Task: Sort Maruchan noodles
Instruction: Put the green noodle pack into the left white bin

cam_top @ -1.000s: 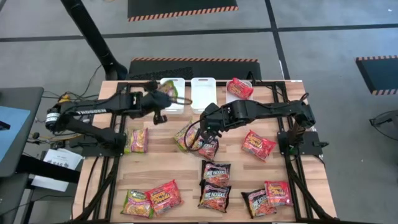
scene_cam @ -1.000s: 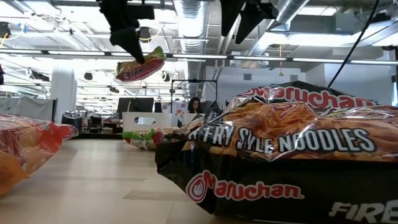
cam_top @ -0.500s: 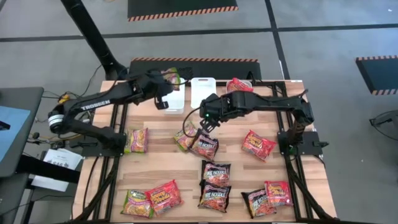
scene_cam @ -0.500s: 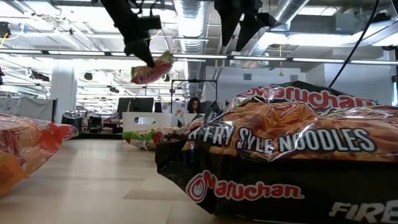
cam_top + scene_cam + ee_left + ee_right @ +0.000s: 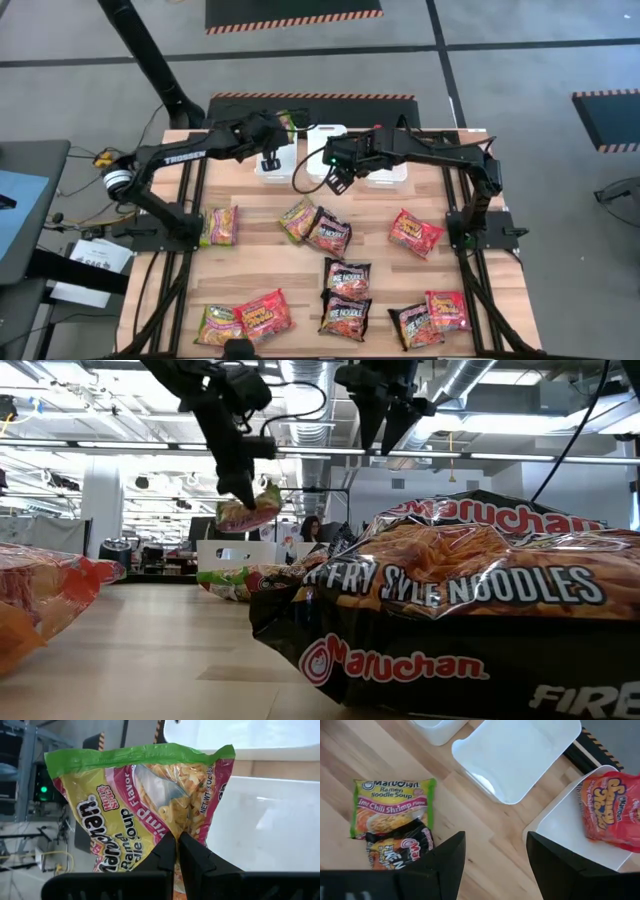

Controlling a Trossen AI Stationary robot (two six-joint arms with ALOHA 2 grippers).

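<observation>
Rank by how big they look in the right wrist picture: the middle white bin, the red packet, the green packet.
1. The middle white bin, clearly largest.
2. The green packet and the red packet look alike; the red one is cut by the picture's edge, so I won't rank them.

Table point(image 5: 270, 265): wooden top, centre of the high view.
Bins point(image 5: 327, 138): three white, side by side at the upper edge.
Mid packets: green point(image 5: 219, 226) at left; green point(image 5: 296, 217) touching black point(image 5: 330, 231); red point(image 5: 415, 233) at right.
Centre: two black packets point(image 5: 346, 277).
Lower left: green point(image 5: 221, 325) beside red point(image 5: 264, 313).
Lower right: black point(image 5: 414, 325) beside red point(image 5: 446, 310).
</observation>
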